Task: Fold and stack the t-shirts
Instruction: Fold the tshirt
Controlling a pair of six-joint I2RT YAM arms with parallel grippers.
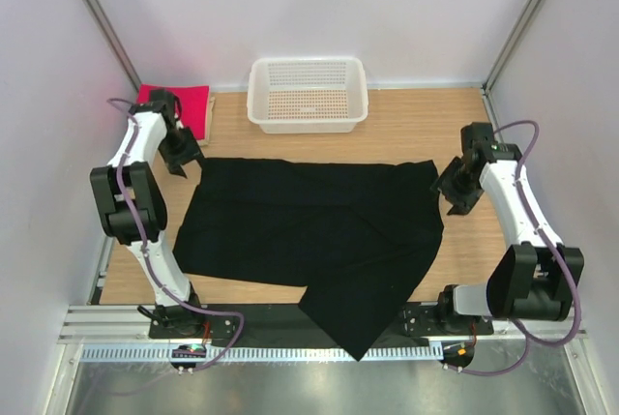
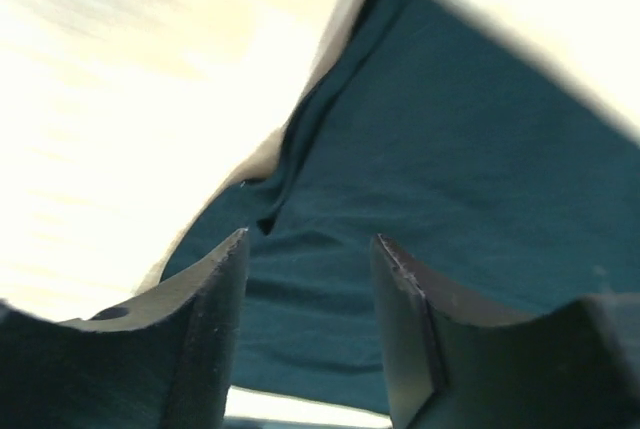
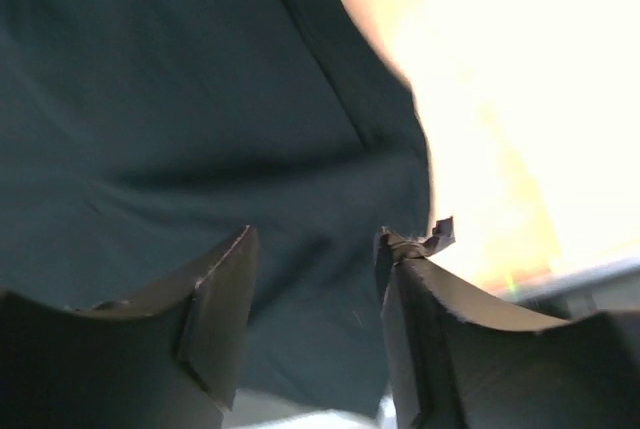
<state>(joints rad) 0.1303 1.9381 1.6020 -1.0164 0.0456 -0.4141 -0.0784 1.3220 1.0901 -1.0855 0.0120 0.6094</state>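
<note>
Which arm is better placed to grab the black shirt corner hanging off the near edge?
Likely right: the right pincer is nearer that corner of the black cloth t-shirt; the left pincer sits far-left.

A white mesh basket (image 1: pixel 308 123) sits at the top centre of the frame, on the light wooden worktop (image 1: pixel 411 139).
</note>
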